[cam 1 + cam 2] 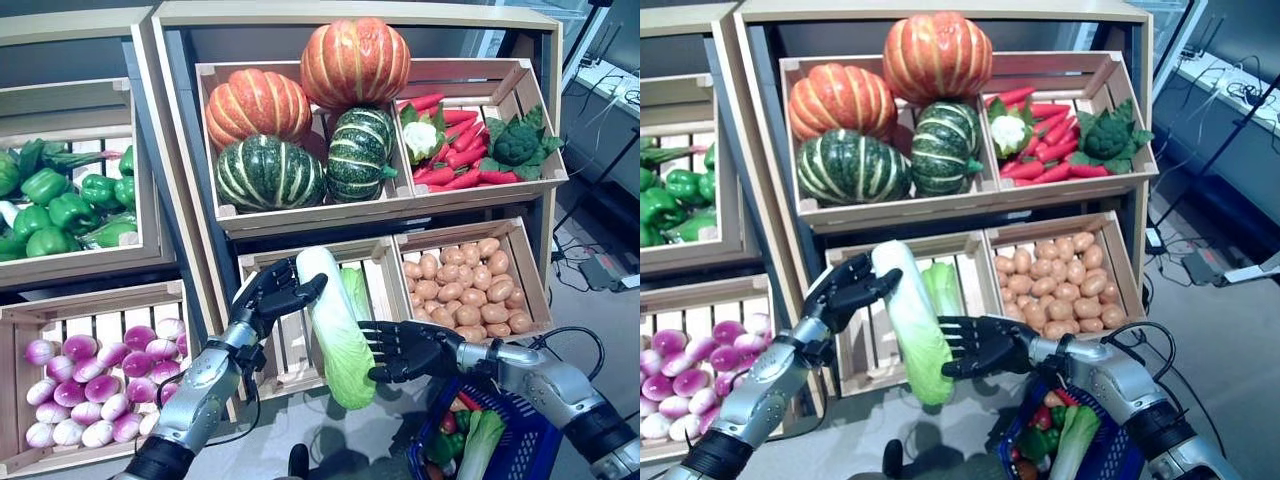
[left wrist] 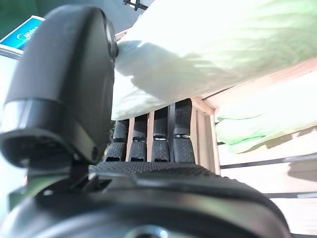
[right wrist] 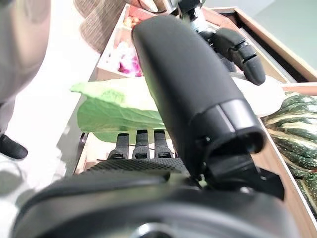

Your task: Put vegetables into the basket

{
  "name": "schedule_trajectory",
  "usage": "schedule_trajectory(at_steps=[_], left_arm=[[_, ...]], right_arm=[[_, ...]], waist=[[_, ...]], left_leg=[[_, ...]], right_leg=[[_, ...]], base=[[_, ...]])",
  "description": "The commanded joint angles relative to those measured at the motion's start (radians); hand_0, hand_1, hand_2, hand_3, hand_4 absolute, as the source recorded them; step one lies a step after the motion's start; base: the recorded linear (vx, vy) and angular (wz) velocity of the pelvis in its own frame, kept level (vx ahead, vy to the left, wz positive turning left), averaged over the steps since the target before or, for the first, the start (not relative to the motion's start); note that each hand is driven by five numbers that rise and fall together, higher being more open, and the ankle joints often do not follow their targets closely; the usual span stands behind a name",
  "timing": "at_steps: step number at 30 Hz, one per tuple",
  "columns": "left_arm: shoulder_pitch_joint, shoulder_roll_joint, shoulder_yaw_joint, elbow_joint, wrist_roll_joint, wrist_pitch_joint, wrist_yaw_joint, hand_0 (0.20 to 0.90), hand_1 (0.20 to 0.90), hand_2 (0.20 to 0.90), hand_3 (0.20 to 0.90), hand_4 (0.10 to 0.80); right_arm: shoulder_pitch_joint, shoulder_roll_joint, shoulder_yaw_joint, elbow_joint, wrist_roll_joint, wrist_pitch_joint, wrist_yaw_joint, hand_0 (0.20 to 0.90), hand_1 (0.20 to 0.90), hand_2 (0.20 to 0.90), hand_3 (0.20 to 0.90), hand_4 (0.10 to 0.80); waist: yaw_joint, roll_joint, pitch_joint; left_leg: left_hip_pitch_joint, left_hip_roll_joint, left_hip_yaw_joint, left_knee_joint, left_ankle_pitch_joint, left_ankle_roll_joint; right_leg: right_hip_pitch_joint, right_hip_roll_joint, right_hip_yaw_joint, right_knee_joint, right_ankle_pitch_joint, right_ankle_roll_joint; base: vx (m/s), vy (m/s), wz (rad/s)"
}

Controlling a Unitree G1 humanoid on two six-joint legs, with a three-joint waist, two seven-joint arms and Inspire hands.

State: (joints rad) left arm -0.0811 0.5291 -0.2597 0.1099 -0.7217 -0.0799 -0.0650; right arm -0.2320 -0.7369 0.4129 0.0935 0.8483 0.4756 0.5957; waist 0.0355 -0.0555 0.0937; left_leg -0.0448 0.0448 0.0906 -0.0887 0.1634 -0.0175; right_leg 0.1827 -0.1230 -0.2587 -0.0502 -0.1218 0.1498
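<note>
A long napa cabbage [image 1: 338, 335] with a white stem and pale green leaves hangs in front of the lower middle crate [image 1: 290, 355]. My left hand [image 1: 268, 298] is shut on its white upper end; in the left wrist view the thumb [image 2: 64, 99] and fingers [image 2: 163, 134] wrap the cabbage [image 2: 223, 49]. My right hand [image 1: 415, 350] is open beside the leafy lower part, not holding it. The blue basket [image 1: 535, 432] sits at the lower right, below my right arm, with some vegetables in it.
A second cabbage [image 1: 356, 288] lies in the crate behind. Potatoes [image 1: 470, 290] fill the crate to the right. Pumpkins [image 1: 300, 120], chillies and broccoli [image 1: 515, 145] sit on the upper shelf. Green peppers [image 1: 60, 205] and purple-white bulbs [image 1: 95, 385] are at the left.
</note>
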Motion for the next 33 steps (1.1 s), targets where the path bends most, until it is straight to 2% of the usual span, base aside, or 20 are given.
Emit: schedule_trajectory(at_steps=[1,4,5,7,10,16,26,32,33], left_arm=[[-0.174,-0.06,-0.066,-0.042,-0.062,-0.089,-0.073,0.3,0.3,0.3,0.3,0.4],[-0.169,-0.06,-0.063,-0.044,-0.066,-0.089,-0.077,0.3,0.3,0.3,0.3,0.4],[-0.164,-0.06,-0.058,-0.049,-0.063,-0.087,-0.078,0.3,0.3,0.3,0.3,0.4],[-0.157,-0.064,-0.055,-0.057,-0.059,-0.087,-0.066,0.3,0.3,0.3,0.3,0.4],[-0.152,-0.072,-0.052,-0.061,-0.052,-0.088,-0.042,0.3,0.3,0.3,0.3,0.4],[-0.166,-0.093,-0.07,-0.058,-0.033,-0.096,0.009,0.3,0.3,0.3,0.3,0.4],[-0.191,-0.117,-0.086,-0.069,-0.025,-0.079,0.057,0.3,0.3,0.3,0.3,0.4],[-0.189,-0.113,-0.088,-0.081,-0.026,-0.066,0.059,0.3,0.3,0.3,0.3,0.4],[-0.188,-0.111,-0.087,-0.08,-0.026,-0.066,0.056,0.3,0.3,0.3,0.3,0.4]], right_arm=[[-0.127,0.133,0.059,-0.124,0.263,-0.054,0.226,0.9,0.9,0.9,0.9,0.8],[-0.117,0.143,0.054,-0.123,0.249,-0.07,0.168,0.9,0.9,0.9,0.9,0.8],[-0.104,0.151,0.051,-0.118,0.153,-0.111,0.093,0.9,0.9,0.9,0.9,0.8],[-0.094,0.141,0.048,-0.127,0.108,-0.16,-0.002,0.9,0.9,0.9,0.9,0.8],[-0.073,0.142,0.039,-0.143,0.03,-0.16,-0.126,0.9,0.9,0.9,0.9,0.8],[-0.064,0.177,0.069,-0.154,0.017,-0.111,-0.276,0.9,0.9,0.9,0.9,0.8],[-0.09,0.237,0.117,-0.155,0.003,-0.06,-0.435,0.9,0.9,0.9,0.9,0.8],[-0.096,0.258,0.125,-0.166,0.042,-0.048,-0.399,0.9,0.9,0.9,0.9,0.8],[-0.096,0.256,0.125,-0.168,0.047,-0.041,-0.394,0.566,0.566,0.566,0.566,0.577]], waist=[[0.022,-0.014,-0.087],[0.023,-0.013,-0.088],[0.02,-0.012,-0.089],[0.015,-0.01,-0.089],[0.006,-0.009,-0.085],[-0.005,-0.008,-0.081],[-0.006,-0.008,-0.084],[0.0,-0.009,-0.085],[0.0,-0.009,-0.085]], left_leg=[[0.104,0.021,0.001,0.001,-0.167,-0.042],[0.106,0.022,0.0,0.001,-0.167,-0.042],[0.106,0.021,0.0,0.001,-0.168,-0.041],[0.105,0.022,0.002,0.001,-0.167,-0.041],[0.105,0.024,0.008,0.001,-0.167,-0.04],[0.11,0.023,0.008,0.001,-0.167,-0.036],[0.109,0.022,0.005,0.001,-0.168,-0.035],[0.109,0.021,0.002,0.001,-0.168,-0.034],[0.109,0.021,0.001,0.001,-0.168,-0.034]], right_leg=[[-0.087,-0.059,0.01,-0.01,0.144,0.004],[-0.087,-0.06,0.012,-0.009,0.143,0.005],[-0.089,-0.061,0.016,-0.008,0.143,0.005],[-0.092,-0.062,0.02,-0.01,0.146,0.007],[-0.095,-0.062,0.026,-0.012,0.149,0.007],[-0.094,-0.062,0.037,-0.016,0.154,0.008],[-0.092,-0.064,0.044,-0.023,0.158,0.008],[-0.09,-0.064,0.044,-0.02,0.155,0.007],[-0.09,-0.064,0.044,-0.02,0.154,0.007]], base=[[0.0,0.0,0.0],[0.0,0.0,0.0],[0.0,0.0,0.0],[0.0,0.0,0.0],[0.0,0.0,0.0],[0.0,0.0,0.0],[0.0,0.0,0.0],[0.0,0.0,0.0],[0.0,0.0,0.0]])
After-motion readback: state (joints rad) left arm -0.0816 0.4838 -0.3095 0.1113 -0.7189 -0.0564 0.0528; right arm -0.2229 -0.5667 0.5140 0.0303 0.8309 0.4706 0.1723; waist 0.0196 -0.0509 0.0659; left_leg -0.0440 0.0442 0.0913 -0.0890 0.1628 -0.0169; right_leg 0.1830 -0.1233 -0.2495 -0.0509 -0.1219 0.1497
